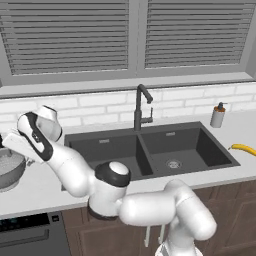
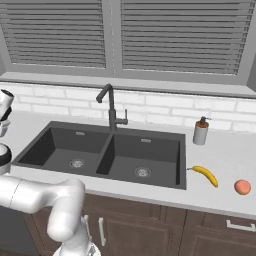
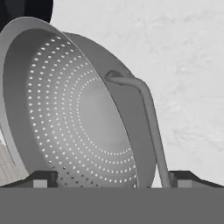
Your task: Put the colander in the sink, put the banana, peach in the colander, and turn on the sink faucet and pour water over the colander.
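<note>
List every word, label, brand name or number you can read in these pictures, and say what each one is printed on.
There is no readable text in any view.
The soap dispenser carries no visible label.
The dark panel below the counter at the lower left of the left base view has small light marks, too small and blurred to read.
The colander, sink, faucet, banana and peach bear no print.

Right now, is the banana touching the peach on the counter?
Apart. The right base view shows the banana beside the sink and the peach further right, with bare counter plainly between them.
</note>
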Controlling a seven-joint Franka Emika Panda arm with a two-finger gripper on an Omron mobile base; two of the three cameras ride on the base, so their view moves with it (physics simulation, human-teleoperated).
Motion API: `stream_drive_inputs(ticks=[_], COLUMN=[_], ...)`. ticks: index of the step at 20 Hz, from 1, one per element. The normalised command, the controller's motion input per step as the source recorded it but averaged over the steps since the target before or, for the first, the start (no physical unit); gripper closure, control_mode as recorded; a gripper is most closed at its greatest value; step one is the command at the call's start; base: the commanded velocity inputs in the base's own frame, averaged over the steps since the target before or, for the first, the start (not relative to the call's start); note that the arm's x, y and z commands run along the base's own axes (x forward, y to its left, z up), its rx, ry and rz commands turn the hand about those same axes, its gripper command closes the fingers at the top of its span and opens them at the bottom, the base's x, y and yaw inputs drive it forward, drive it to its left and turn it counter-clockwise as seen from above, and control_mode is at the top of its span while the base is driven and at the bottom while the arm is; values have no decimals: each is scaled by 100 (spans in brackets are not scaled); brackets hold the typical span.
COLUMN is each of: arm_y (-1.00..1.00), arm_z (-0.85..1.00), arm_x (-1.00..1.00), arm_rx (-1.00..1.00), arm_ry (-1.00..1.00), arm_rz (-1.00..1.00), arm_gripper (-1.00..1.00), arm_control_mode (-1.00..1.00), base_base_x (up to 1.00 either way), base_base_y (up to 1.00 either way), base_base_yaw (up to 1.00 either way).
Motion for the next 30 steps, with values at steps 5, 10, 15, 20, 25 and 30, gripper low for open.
stream_drive_inputs(ticks=[5,10,15,20,25,30], arm_y=[0,0,0,0,0,0], arm_z=[-30,-49,-56,-50,-9,0], arm_x=[0,0,0,-15,-26,-12], arm_rx=[0,-2,-2,-1,0,0], arm_ry=[2,0,0,0,0,0], arm_rz=[0,0,0,0,0,0], arm_gripper=[-100,-100,-100,-100,-100,100], arm_control_mode=[-100,-100,-100,-100,-100,-100], base_base_x=[0,0,0,0,0,0], base_base_y=[0,0,0,0,0,0], base_base_yaw=[0,0,0,0,0,0])
